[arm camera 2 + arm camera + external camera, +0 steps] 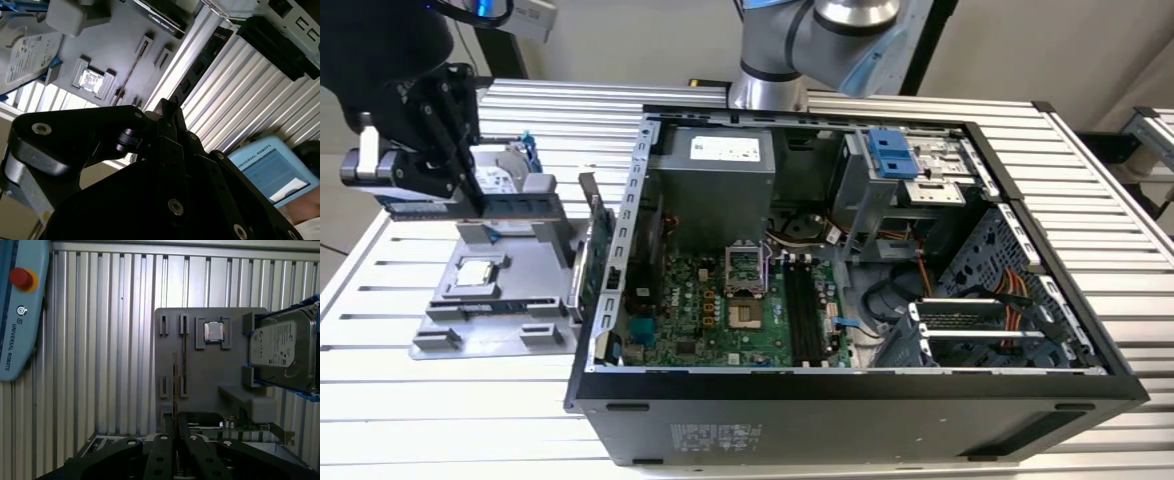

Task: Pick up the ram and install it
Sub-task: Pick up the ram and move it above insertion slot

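The ram (174,390) appears edge-on in the first wrist view as a thin stick running into my closed black fingers (165,450). My gripper (464,200) hangs at the exterior view's left, above the grey parts fixture (454,335), shut on the ram. A second thin stick (184,355) stands on edge in the fixture's slots. The open computer case (854,385) lies at the centre, and its black memory slots (807,315) sit on the green motherboard, well to the exterior view's right of my gripper.
The fixture also carries a small square silver chip (214,331) and a silver hard drive in a blue frame (280,347). A green card (598,250) stands between fixture and case wall. A blue pendant (20,315) lies on the ribbed table (480,420).
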Robot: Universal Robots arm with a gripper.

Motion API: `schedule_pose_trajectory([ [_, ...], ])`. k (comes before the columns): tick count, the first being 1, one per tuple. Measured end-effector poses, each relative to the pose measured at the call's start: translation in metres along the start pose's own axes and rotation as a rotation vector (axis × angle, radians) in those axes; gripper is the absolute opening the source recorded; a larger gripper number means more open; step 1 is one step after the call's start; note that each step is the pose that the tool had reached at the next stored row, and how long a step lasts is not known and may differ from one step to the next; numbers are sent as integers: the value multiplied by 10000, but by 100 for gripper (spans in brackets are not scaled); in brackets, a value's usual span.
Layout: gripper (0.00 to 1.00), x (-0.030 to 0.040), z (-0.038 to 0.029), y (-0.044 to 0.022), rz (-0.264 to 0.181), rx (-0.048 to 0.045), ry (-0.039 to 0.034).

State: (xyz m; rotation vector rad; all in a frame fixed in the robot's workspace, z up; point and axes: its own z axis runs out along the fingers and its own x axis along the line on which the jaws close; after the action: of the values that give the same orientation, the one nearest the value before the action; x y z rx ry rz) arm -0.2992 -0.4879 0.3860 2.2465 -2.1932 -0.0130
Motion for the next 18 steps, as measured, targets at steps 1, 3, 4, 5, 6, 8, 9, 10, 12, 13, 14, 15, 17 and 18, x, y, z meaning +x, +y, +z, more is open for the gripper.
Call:
schedule_pose_trajectory([
  [1, 0, 0, 0, -10, 0, -1, 0],
  [3, 0, 0, -1, -27, 0, -1, 0],
  [4, 0, 1, 0, -36, 0, 0, 0],
  [5, 0, 1, -1, -44, 0, -1, 1],
  [6, 0, 1, -1, -52, 0, -1, 0],
  [8, 0, 2, -1, -68, 0, 0, 1],
  [9, 0, 2, -1, -76, 0, -1, 1],
  [10, 0, 2, 0, -84, -1, 0, 0],
  [12, 0, 2, -1, -101, 0, 0, 0],
  [13, 0, 3, -1, -110, 0, 0, 0],
  [14, 0, 3, -1, -119, 0, -1, 1],
  [15, 0, 3, -2, -127, 0, -2, 1],
  [17, 0, 3, -2, -144, 0, -1, 1],
  [18, 0, 3, -1, -152, 0, -1, 0],
])
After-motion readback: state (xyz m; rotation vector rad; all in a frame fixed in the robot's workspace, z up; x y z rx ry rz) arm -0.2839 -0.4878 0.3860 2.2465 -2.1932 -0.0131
